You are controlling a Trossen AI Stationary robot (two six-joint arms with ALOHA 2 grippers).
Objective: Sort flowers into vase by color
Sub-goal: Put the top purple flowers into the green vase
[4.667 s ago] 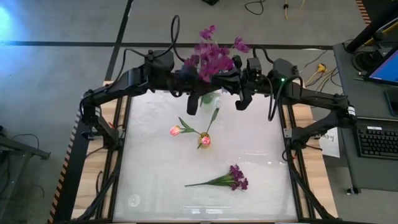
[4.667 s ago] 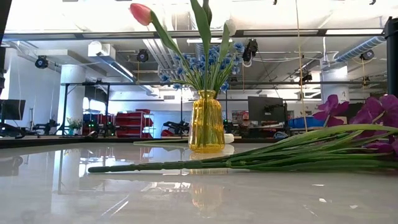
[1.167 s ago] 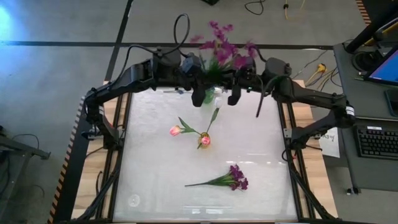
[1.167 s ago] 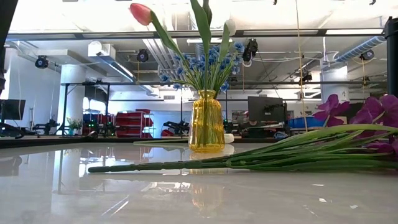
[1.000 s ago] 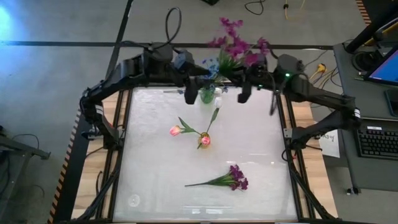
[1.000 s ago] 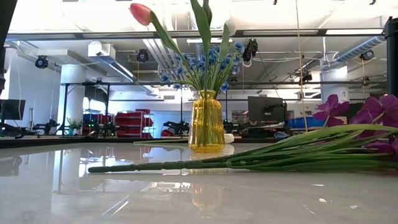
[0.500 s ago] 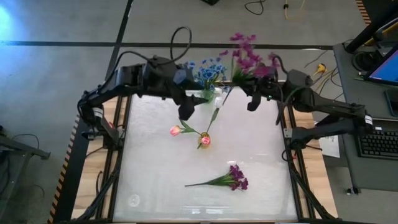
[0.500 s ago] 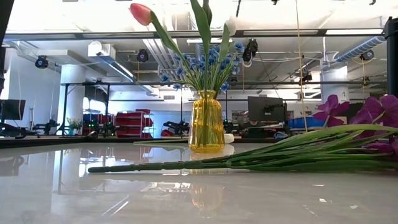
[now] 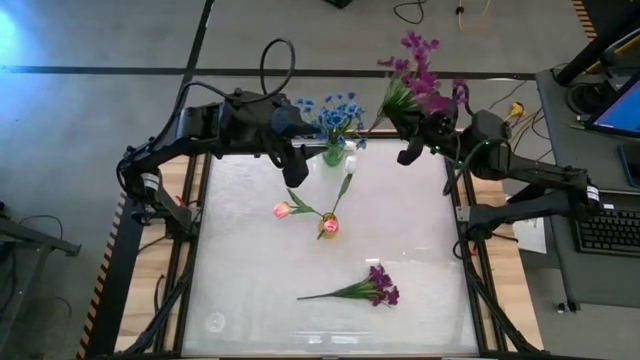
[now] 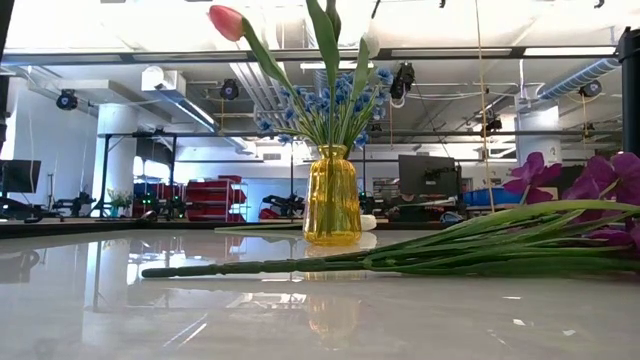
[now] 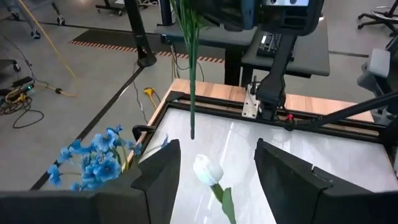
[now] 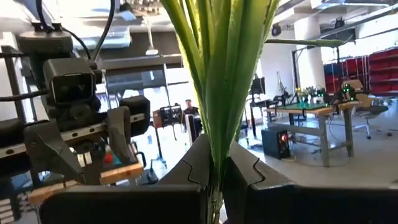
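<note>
My right gripper [image 9: 408, 152] is shut on a bunch of purple flowers [image 9: 420, 68], held in the air over the table's far right corner. The green vase [image 10: 332, 195] stands at the far edge with blue flowers [image 9: 340, 108] in it. A white bud [image 11: 207, 169] leans out beside the vase. My left gripper [image 9: 296, 172] hangs open just left of the vase, touching nothing. Another purple bunch [image 9: 375, 287] lies flat near the front edge. Two pink buds [image 9: 283, 210] show at the table's middle. My right gripper pinches the purple bunch's green stems [image 12: 217, 146] between its two fingers, below the leaves. The fingers slant upward. The blossoms stand above the fingers, and the bare stem end [image 11: 191, 118] hangs below them, clear of the table and the vase.
The table's white top [image 9: 250, 290] has bare room on its left half and near right. Black frame rails [image 9: 190, 250] run along both sides. A desk with a keyboard [image 9: 610, 225] stands to the right.
My right gripper has carried the purple bunch away from above the vase toward the table's right edge, which uncovered the blue flowers. My left gripper has drawn back a little toward the left and near side of the vase.
</note>
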